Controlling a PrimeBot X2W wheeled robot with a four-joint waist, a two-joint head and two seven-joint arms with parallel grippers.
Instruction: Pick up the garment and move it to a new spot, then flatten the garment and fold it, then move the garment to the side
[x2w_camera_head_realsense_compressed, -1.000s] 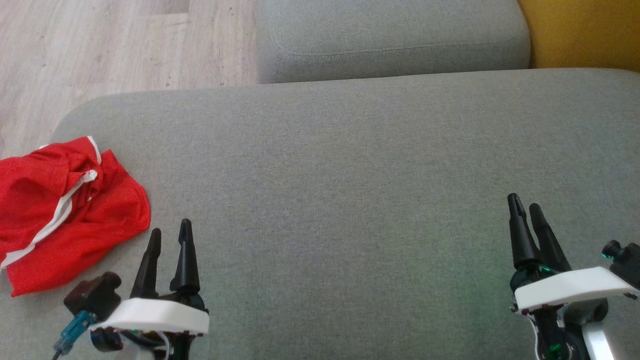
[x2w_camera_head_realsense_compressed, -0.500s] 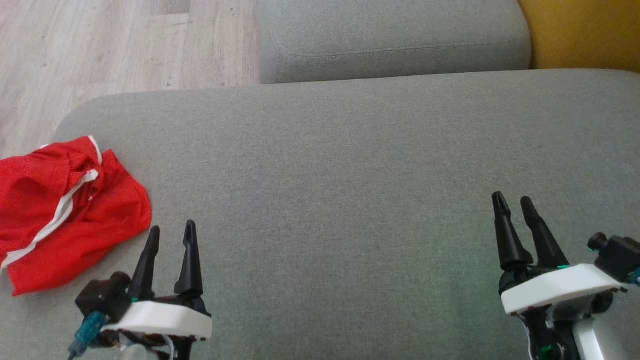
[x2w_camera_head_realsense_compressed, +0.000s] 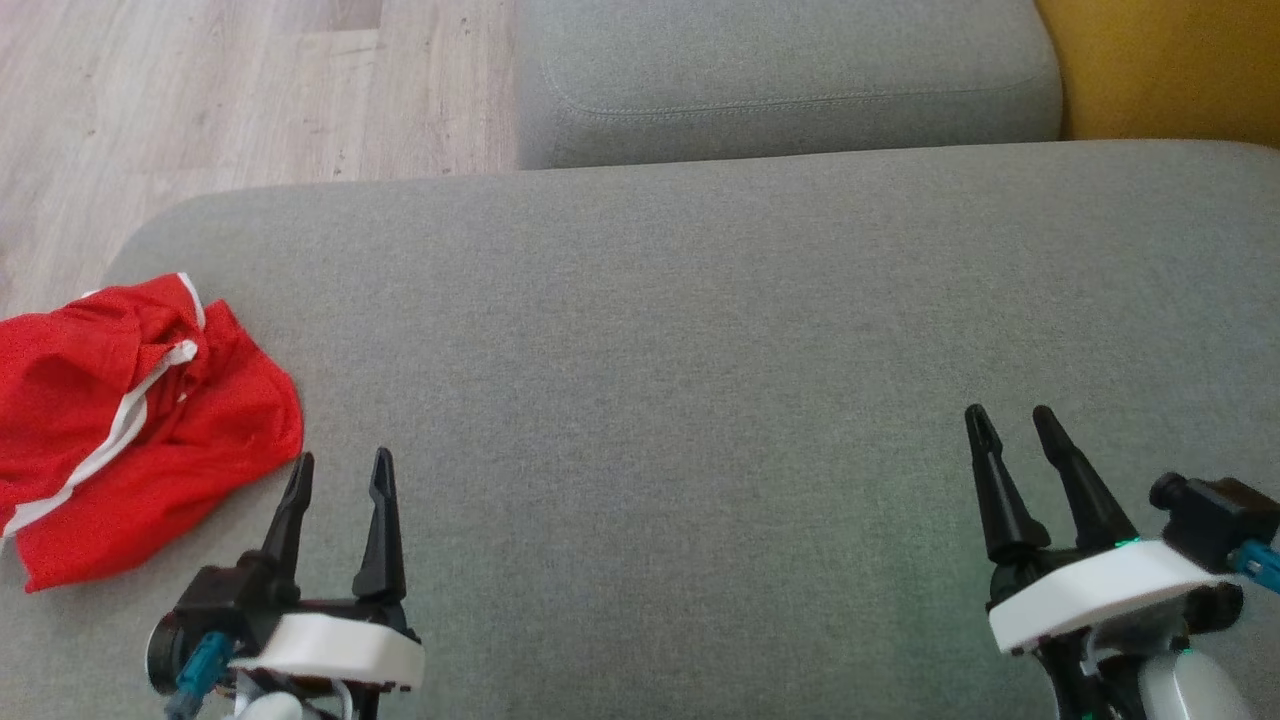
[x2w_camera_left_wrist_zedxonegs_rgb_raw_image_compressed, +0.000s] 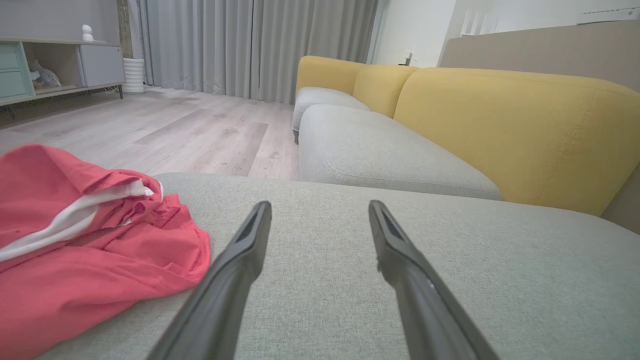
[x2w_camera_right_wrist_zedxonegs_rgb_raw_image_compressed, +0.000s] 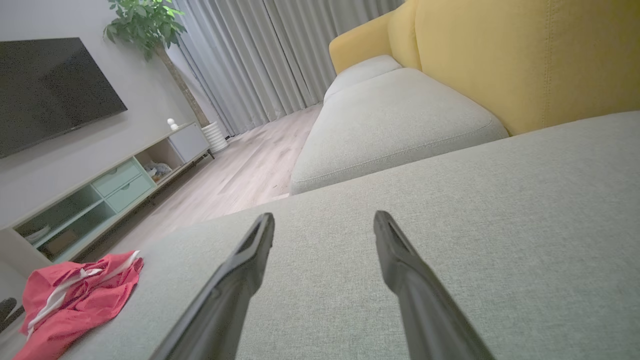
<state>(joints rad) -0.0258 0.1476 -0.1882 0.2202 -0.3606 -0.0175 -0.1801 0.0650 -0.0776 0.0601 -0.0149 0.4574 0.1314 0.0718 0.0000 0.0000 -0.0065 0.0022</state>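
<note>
A: Head view first. Where is the garment?
B: The red garment with white trim lies crumpled at the left edge of the frame. It is by the far-left corner of the grey sofa seat, close to where the seat rounds off toward the wooden floor.
A: And the arms?
B: The left gripper is at lower left, jaws spread and empty. One fingertip is just beside the hem; whether it touches I cannot tell. The right gripper at lower right is spread too, well apart from the cloth, over bare cushion. I'd judge the left is placed to take the cloth, and the right stays off the wide middle, where there is room to lay it flat.
A: Left wrist view?
B: The garment bunches at lower left beside one finger, and the open jaws frame bare grey seat. At upper left a cabinet has an open compartment with something inside, too blurred to name.
A: Right wrist view?
B: Jaws wide, nothing pinched. The garment sits small at lower left. The cabinet shows open shelves holding small items I can't make out
</note>
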